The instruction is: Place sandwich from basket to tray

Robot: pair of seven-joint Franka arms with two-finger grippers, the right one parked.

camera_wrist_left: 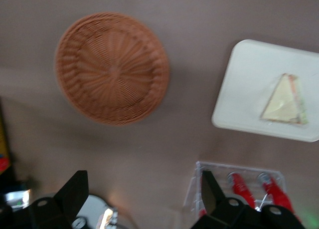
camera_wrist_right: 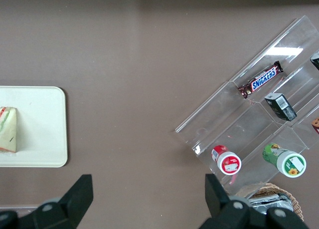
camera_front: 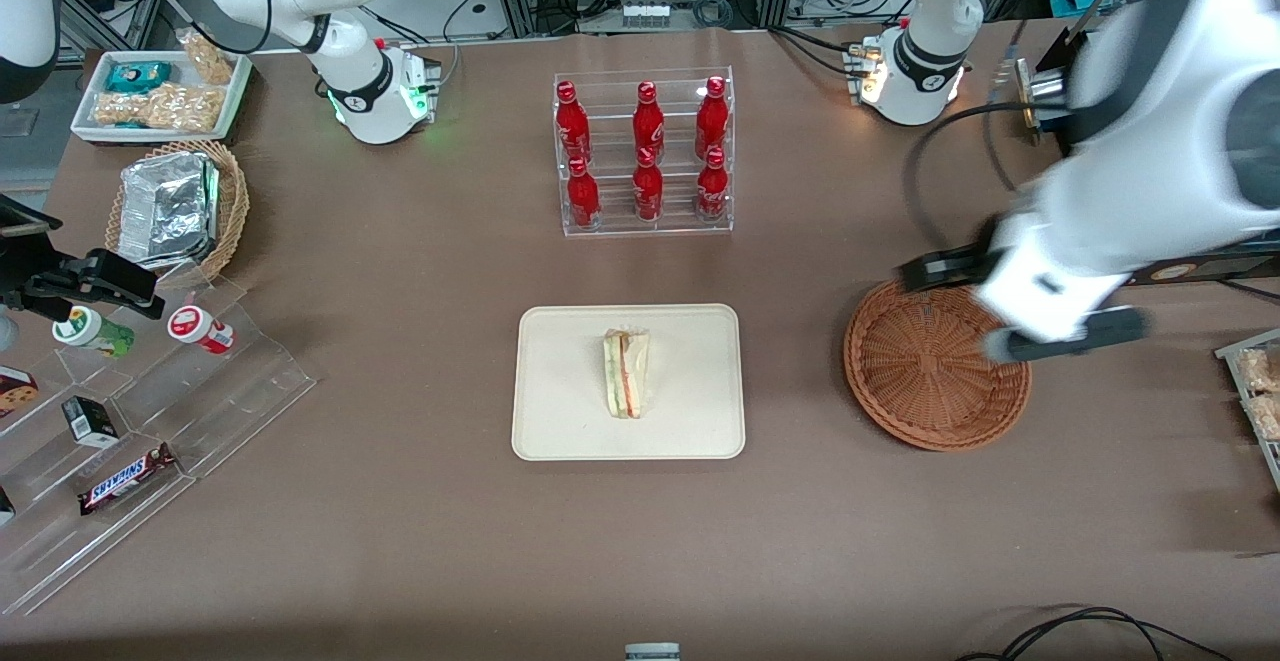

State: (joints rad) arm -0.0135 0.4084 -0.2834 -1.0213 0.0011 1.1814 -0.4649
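While the sandwich [camera_front: 626, 373] lies on the tray [camera_front: 560, 421], long axis toward the front camera, the end effector [camera_front: 1030, 311] hangs spread and empty over the basket [camera_front: 920, 391], well apart toward the working arm's end.

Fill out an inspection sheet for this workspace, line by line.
Surface: brown table.
Job's things: sandwich on the cream tray; basket holds nothing.
Clutter: bottle rack, tan foil basket, snack tray, acrylic display stand with Snickers bar.
Grippers: left arm's tool open, above the basket's edge, holding nothing.
Cables: black cable on table near the working arm's base.
Surroundings: equipment racks past the table's edge.
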